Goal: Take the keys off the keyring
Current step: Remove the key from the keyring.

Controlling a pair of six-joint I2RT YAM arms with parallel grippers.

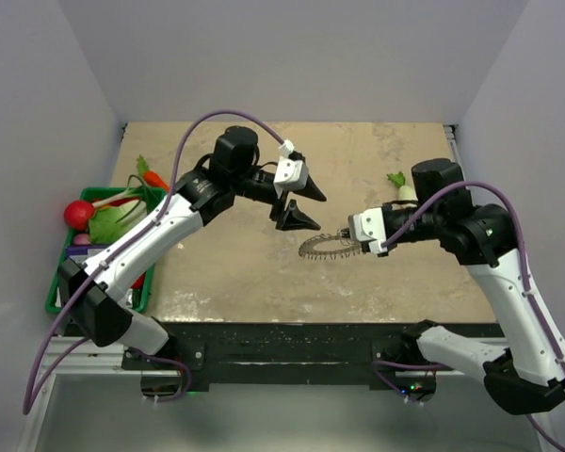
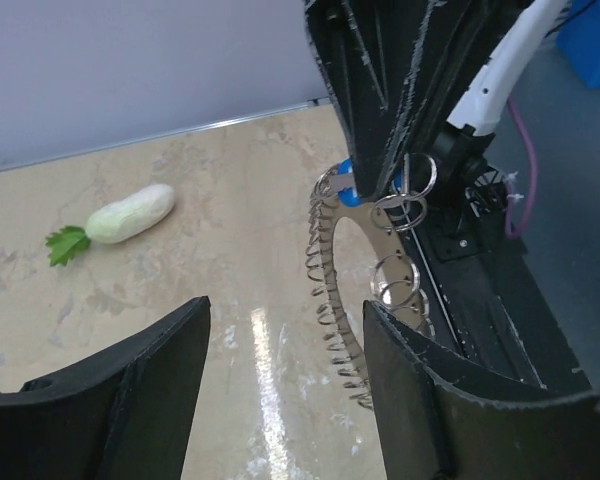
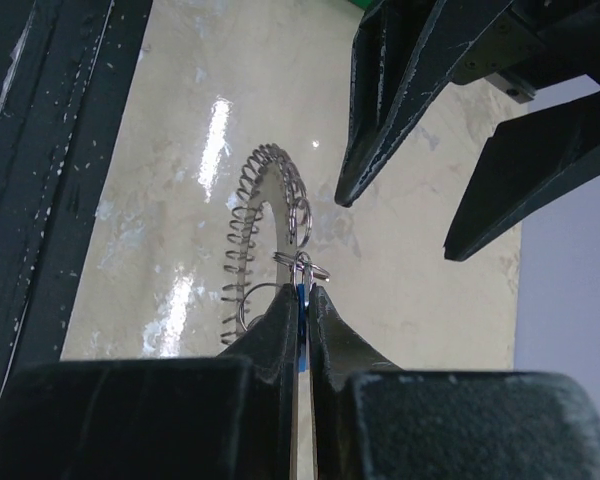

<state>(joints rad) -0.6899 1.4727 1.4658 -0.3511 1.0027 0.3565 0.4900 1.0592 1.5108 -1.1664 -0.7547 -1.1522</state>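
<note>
The blue-headed key (image 3: 301, 312) is pinched between the closed fingers of the right hand (image 1: 344, 235) near the middle of the table (image 1: 235, 273). The grey keyring (image 1: 322, 248) is seen trailing from the key. The left hand (image 1: 320, 213) is held wide open just beside the keyring, apart from it.

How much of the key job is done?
Done: the right end effector is pinched shut on the key. In hand: the left end effector is open beside the keyring and is not gripping it. Left: the key is still on the keyring, so pulling it off has not happened yet.
</note>
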